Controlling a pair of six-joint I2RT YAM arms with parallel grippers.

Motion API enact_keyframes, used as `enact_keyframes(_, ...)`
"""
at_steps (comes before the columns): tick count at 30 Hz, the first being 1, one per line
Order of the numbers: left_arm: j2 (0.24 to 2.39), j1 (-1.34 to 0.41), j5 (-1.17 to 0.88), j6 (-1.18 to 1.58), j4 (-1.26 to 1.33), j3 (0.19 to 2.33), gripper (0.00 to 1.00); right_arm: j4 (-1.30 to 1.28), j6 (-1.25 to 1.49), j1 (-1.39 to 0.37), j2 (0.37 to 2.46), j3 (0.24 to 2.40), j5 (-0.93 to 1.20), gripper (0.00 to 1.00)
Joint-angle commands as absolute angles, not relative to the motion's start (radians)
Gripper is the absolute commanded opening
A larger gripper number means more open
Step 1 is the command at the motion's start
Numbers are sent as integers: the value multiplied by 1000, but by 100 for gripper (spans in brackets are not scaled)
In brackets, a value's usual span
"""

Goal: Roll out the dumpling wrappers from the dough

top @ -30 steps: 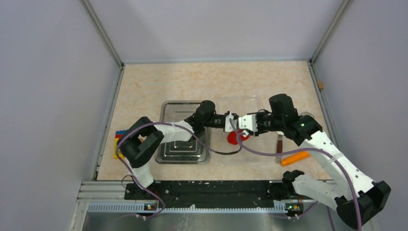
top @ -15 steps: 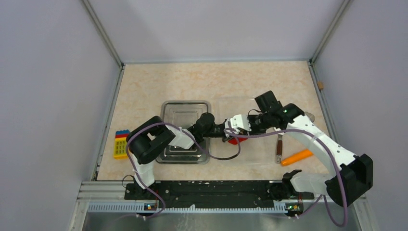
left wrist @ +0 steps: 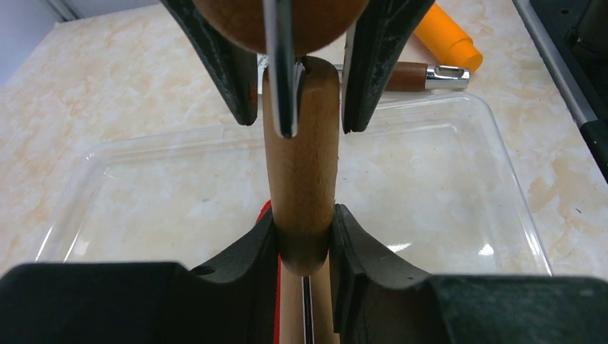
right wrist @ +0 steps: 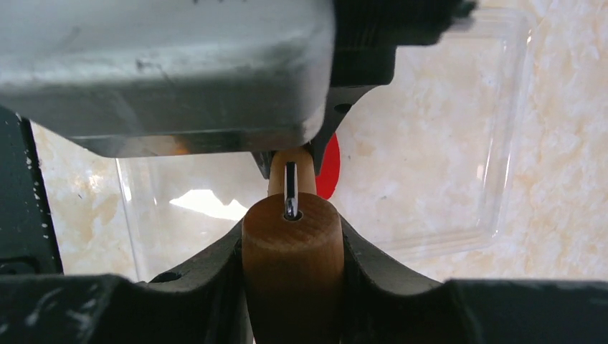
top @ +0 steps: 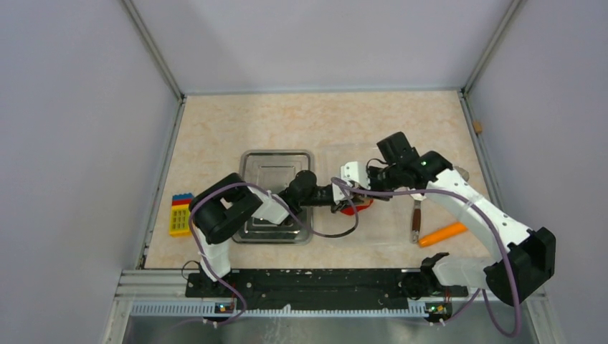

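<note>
A wooden rolling pin (left wrist: 301,165) is held up over the red dough (top: 356,208) on a clear plastic tray (top: 391,228). My left gripper (top: 335,198) is shut on one handle (left wrist: 301,229). My right gripper (top: 357,190) is shut on the other handle (right wrist: 292,258). The two grippers face each other, nearly touching. The dough shows only as a red edge beside the pin in the right wrist view (right wrist: 329,168) and as a sliver in the left wrist view (left wrist: 264,211); the rest is hidden. No separate round wrapper shows.
A metal tray (top: 276,161) stands left of the clear tray. An orange tube (top: 441,235) and a wooden-handled tool (top: 416,215) lie right of the clear tray. A coloured block (top: 178,213) lies at the far left.
Both grippers have moved the rolling pin toward the near side and down over the dough, which now shows less. The right arm has swung its elbow inward.
</note>
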State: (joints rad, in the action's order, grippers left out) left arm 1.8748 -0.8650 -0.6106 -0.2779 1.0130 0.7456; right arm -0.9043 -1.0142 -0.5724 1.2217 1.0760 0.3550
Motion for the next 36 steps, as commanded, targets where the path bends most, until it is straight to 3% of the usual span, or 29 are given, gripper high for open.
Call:
enact_keyframes(1, 1894, -868, -586, -235, 1182, 723, 0, -889, -886, -592, 1198, 1174, 438, 0)
enact_keyframes(14, 1950, -909, -433, -250, 1287, 698, 0, -868, -1075, -753, 1182, 1103, 326, 0)
enact_keyframes(36, 1957, -910, -367, -262, 1205, 653, 0, -730, -1054, -727, 1218, 976, 347, 0)
